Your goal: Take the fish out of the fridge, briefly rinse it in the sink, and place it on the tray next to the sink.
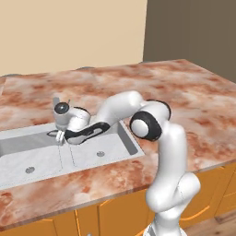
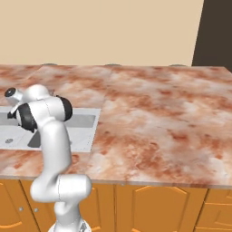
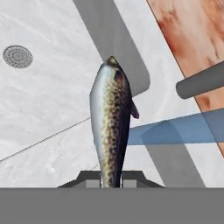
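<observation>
While you review this entry, note that the gripper (image 3: 111, 179) was clamped on the fish (image 3: 111, 127), its two dark tips pressed against either flank at the tail end. Item, fish: silver-grey belly, speckled darker back, pointed nose; its long axis ran straight out from the fingers roughly across the hand's own line of sight, nose farthest from the palm. Position: held over the sink (image 1: 27, 152), clear of the basin floor, with a round drain (image 3: 17, 57) off to one side in the hand view. Item, faucet (image 3: 199, 81): a grey spout reached in from the counter edge, and a blue translucent band, which you may take for the running water, crossed just behind the fish's body. Item, counter (image 2: 158, 122): reddish marble surrounding the basins. In the left base view you saw the arm bent low with the gripper (image 1: 60, 136) above the divider between the two basins. Judgement: the rinse looked to be the step in hand; the tray was the stop yet to come, and the fish would not have to be turned flat before release.
</observation>
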